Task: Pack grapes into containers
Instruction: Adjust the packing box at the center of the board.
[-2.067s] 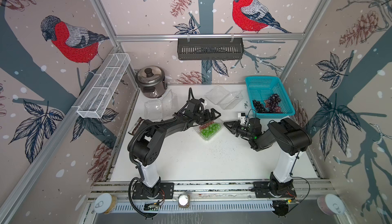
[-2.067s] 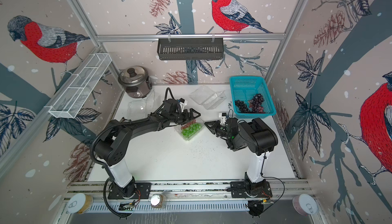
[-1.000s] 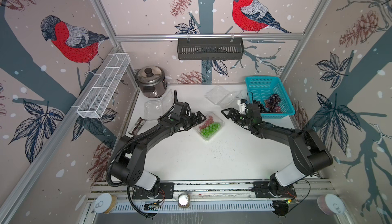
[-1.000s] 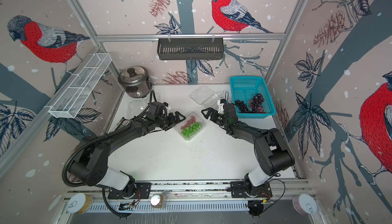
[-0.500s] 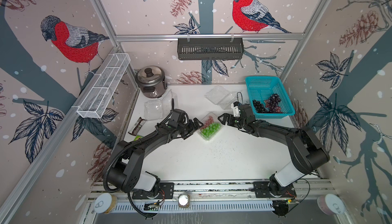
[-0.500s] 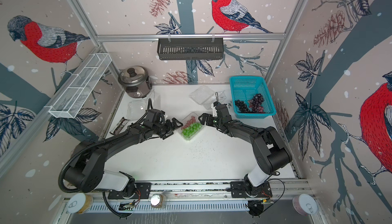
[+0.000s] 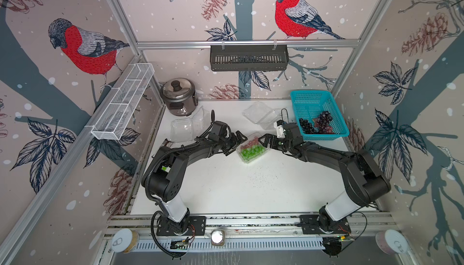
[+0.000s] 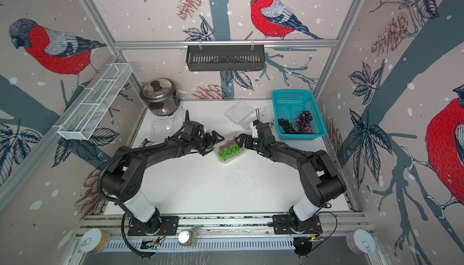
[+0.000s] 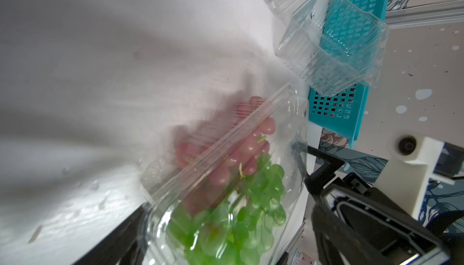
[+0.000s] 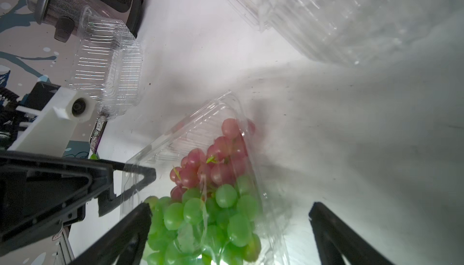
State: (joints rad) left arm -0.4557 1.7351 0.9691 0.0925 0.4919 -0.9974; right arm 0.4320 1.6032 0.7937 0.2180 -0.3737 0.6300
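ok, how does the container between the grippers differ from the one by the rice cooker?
Contents: the middle container holds green and red grapes; the back container, by the rice cooker, is empty. Place: the middle container sits mid-table, the back container at the back left. Both are clear plastic clamshells.

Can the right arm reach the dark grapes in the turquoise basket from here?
Probably yes. The dark purple grape bunches lie uncovered in the open-topped turquoise perforated plastic basket, near the right pincer, which stands open and grips nothing. Only the basket wall needs clearing.
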